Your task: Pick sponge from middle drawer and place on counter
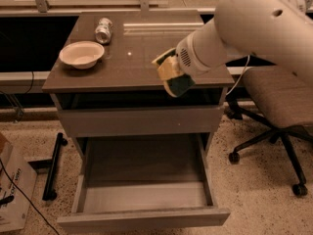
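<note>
Gripper (171, 76), pinching sponge (183, 85), hangs over counter (132, 62) at 5 o'clock; middle drawer (146, 196) empty, placement outstanding.

Sponge (183, 85): a small dark green pad, tilted and clamped between the pale yellow fingers (167, 68) of the gripper (174, 80), held in the air just above the front right edge of the tabletop (146, 48). Tabletop: glossy brown-grey slab with a thin edge, topping the grey cabinet. Middle drawer (142, 218): pulled fully out below, wide and shallow, with grey side walls, a paler floor and a plain front.
</note>
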Robot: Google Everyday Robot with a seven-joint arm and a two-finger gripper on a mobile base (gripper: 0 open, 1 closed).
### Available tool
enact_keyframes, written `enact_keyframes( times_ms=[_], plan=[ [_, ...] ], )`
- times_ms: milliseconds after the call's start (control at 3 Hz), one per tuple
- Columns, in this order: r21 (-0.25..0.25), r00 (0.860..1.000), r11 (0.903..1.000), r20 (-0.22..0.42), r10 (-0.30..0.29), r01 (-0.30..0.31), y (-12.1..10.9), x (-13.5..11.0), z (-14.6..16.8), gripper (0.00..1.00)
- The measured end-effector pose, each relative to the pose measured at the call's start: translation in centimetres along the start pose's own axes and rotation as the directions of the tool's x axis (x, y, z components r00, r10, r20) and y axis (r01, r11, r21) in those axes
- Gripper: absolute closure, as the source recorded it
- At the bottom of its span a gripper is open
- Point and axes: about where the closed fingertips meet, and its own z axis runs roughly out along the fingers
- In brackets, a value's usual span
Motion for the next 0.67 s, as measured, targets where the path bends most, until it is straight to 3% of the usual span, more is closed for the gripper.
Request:
enact_keyframes(
  times_ms=[333,667],
  plan=[
    [-0.027,1.0,0.9996,0.001,0.007,-0.007,-4.1,-2.2,0.5,1.0],
    [-0.091,0.998,0.9958,-0.067,-0.007,0.001,-8.6,-2.2,3.7,0.9]
  ],
)
